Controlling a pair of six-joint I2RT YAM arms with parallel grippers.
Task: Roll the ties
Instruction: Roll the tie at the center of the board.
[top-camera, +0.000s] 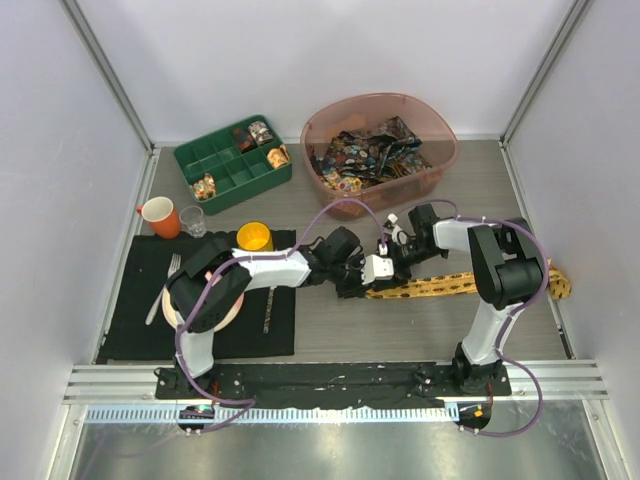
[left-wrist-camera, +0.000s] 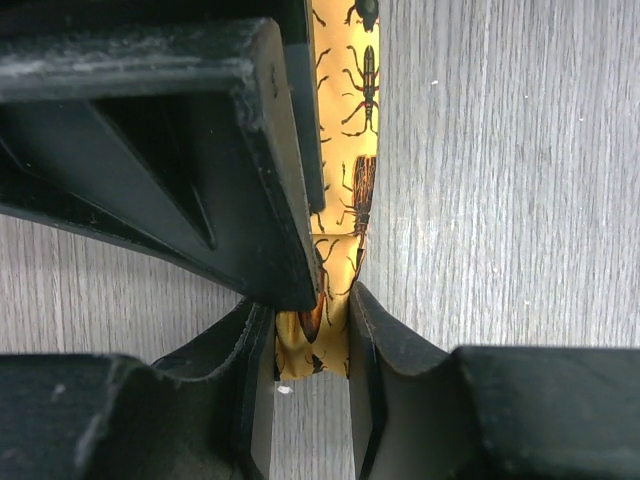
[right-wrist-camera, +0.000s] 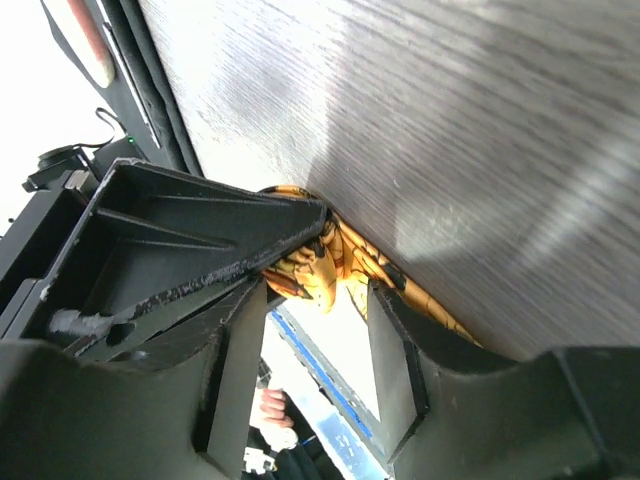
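A yellow-orange tie (top-camera: 450, 285) printed with dark insects lies flat on the wooden table, stretching right from the table's middle. Both grippers meet at its left end. My left gripper (top-camera: 352, 278) comes in from the left. In the left wrist view its fingers (left-wrist-camera: 365, 330) press on either side of the folded tip of the tie (left-wrist-camera: 350, 150). My right gripper (top-camera: 385, 262) stands tilted over the same end. In the right wrist view its jaws (right-wrist-camera: 318, 300) stand apart, with the bunched tie (right-wrist-camera: 310, 270) just at the tips. More dark printed ties (top-camera: 365, 155) lie in a pink tub.
The pink tub (top-camera: 440, 170) stands at the back right and a green compartment tray (top-camera: 232, 165) at the back left. An orange mug (top-camera: 160, 217), a small glass (top-camera: 194, 221) and a yellow cup (top-camera: 254, 237) stand by a black mat (top-camera: 140, 330) with cutlery.
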